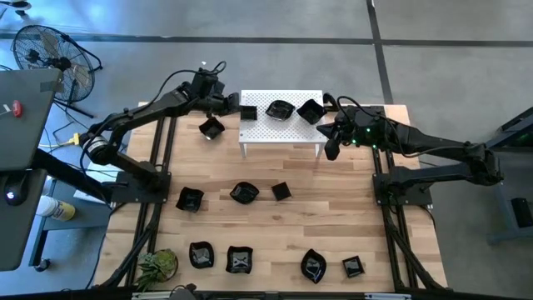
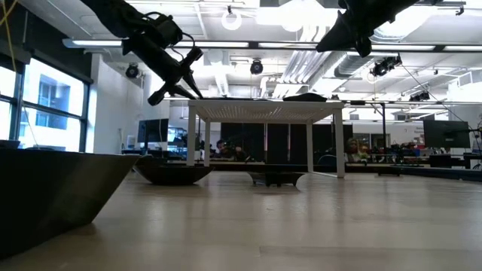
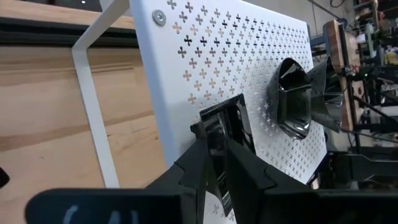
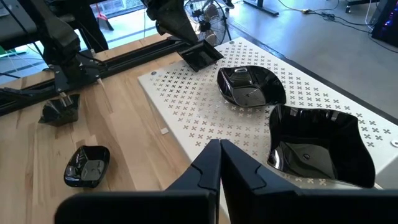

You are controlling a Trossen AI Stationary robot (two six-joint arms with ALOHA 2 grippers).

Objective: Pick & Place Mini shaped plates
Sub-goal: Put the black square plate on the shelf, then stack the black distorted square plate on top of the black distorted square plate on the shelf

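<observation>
A wooden table seen from above holds a white perforated stand near its far edge. Two dark arms reach toward the stand from either side.

The left gripper hangs at the stand's left end, its fingers pinching a small square black plate by the rim. The plate sits at the stand's left edge, just above or on the surface; which one is not clear.

Two more black plates are on the stand: a rounded one near the middle and a wavy-edged square one to its right, close beside each other.

The right gripper hovers at the stand's right end, its fingers pressed together and holding nothing.

Another plate lies on the table just left of the stand. Three plates form a row across the middle of the table, and four plates line the near edge. A small green plant stands at the near left corner. A fan stands on the floor beyond the table's left side.
</observation>
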